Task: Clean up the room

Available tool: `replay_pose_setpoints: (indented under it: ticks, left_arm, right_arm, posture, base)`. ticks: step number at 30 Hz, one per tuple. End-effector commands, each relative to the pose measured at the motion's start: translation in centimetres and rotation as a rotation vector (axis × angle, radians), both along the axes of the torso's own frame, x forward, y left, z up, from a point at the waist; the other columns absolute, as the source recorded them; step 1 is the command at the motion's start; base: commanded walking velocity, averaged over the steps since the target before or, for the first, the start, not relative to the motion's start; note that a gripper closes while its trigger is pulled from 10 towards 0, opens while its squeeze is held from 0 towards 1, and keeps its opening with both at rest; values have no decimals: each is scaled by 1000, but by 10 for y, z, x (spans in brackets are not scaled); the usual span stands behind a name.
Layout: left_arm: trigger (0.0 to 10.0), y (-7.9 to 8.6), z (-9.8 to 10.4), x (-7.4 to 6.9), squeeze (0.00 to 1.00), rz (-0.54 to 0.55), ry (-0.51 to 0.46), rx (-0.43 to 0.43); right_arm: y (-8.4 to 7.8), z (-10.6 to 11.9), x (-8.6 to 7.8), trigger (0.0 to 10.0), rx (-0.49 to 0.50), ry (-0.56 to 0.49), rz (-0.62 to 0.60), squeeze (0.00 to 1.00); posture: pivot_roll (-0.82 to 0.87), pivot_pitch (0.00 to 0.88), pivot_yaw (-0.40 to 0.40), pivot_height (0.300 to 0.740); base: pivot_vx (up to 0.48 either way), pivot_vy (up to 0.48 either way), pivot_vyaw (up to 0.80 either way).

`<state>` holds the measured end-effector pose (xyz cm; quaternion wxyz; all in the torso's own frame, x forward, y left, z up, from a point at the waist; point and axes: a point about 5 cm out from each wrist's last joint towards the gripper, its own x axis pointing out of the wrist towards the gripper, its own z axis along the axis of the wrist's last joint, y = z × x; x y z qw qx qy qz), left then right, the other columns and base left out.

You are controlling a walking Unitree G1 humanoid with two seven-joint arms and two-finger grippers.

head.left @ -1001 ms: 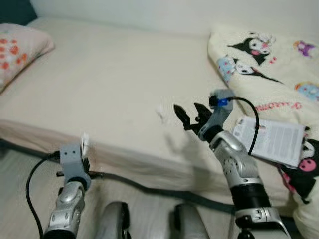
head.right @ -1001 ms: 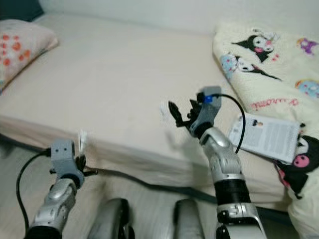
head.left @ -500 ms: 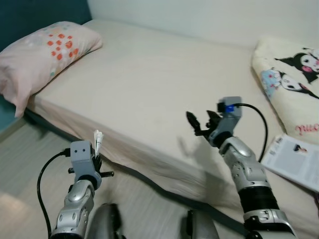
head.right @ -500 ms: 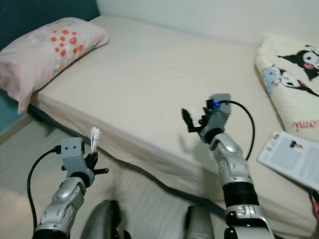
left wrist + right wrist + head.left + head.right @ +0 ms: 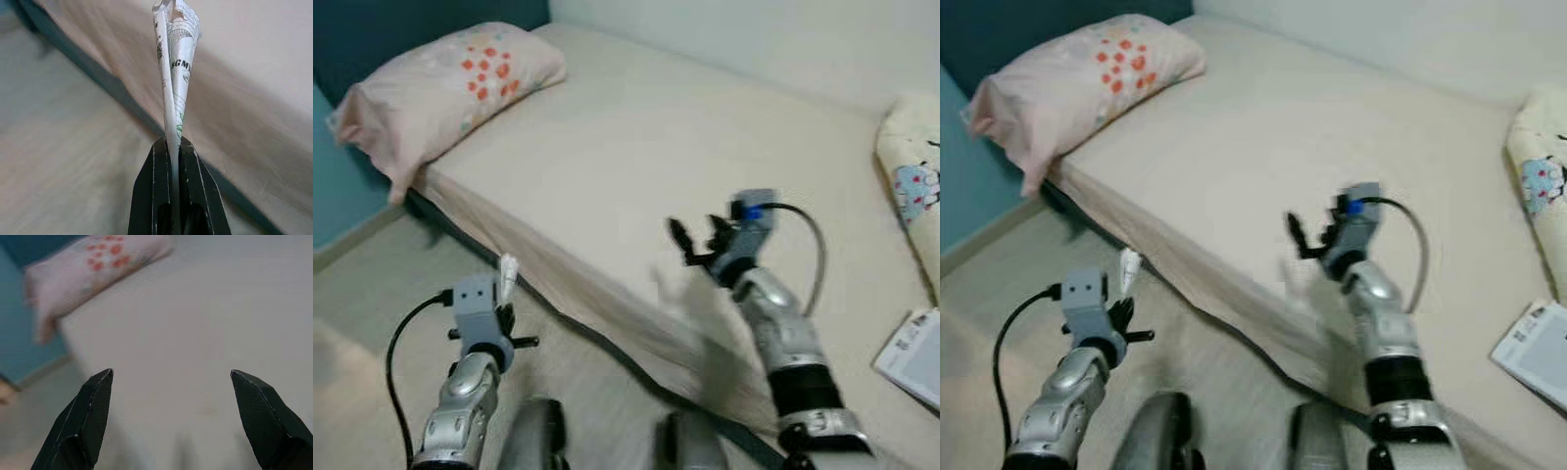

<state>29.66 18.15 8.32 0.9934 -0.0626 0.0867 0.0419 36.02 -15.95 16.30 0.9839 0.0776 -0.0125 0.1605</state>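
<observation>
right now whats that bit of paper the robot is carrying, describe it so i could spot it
Start at the bed with the cream sheet, then drop to its near edge above the floor, where the left end effector is held up. Pinched upright between its two black fingers is the folded paper scrap, white with black and green print. It is far smaller than the printed booklet lying flat on the bed to the right.

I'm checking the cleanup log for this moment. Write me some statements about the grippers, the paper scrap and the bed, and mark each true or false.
1. The left gripper is shut on a folded paper scrap. True.
2. The right gripper is shut on a pillow. False: its fingers are spread open and hold nothing, above the bed.
3. The pillow is pink with red-orange dots. True.
4. A booklet lies on the floor. False: it lies on the bed, at the robot's right.
</observation>
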Motion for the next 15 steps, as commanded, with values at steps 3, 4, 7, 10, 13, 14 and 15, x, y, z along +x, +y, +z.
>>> replay_pose_setpoints:
  ticks: [3, 4, 7, 10, 13, 14, 15]
  left_arm:
    - [10000, -4, -3, -1, 0, -21, 19, -14]
    - [10000, -4, -3, -1, 0, -22, 19, -15]
    - [10000, -7, -2, -1, 0, -28, 17, -23]
    - [10000, -9, 0, 0, 0, -32, 15, -27]
    - [10000, -9, -1, 0, 0, -34, 16, -29]
    - [10000, -9, -1, 0, 0, -35, 16, -30]
    - [10000, -10, -1, 0, 0, -42, 19, -34]
  right_arm:
    - [-14, -4, -1, 10000, -29, 11, -54, 0]
    - [-14, -4, -1, 10000, -32, 11, -57, 0]
    - [-17, -4, -1, 10000, -50, 16, -69, 0]
    - [-18, -4, -1, 10000, -51, 14, -73, 0]
    - [-20, -4, 0, 10000, -63, 18, -98, 0]
    - [-21, -4, 0, 10000, -67, 20, -105, 0]
    - [-24, -6, 1, 10000, -70, 33, -132, 0]
  posture:
    - [-49, 202, -35, 575]
    - [-49, 202, -35, 575]
    - [-54, 206, -40, 575]
    - [-54, 208, -42, 575]
    - [-56, 209, -43, 575]
    - [-56, 209, -43, 575]
    - [-59, 212, -44, 575]
  base:
    - [0, 0, 781]
    - [0, 0, 781]
    - [0, 0, 781]
    - [0, 0, 781]
    - [0, 0, 781]
    - [0, 0, 781]
    - [0, -300, 0]
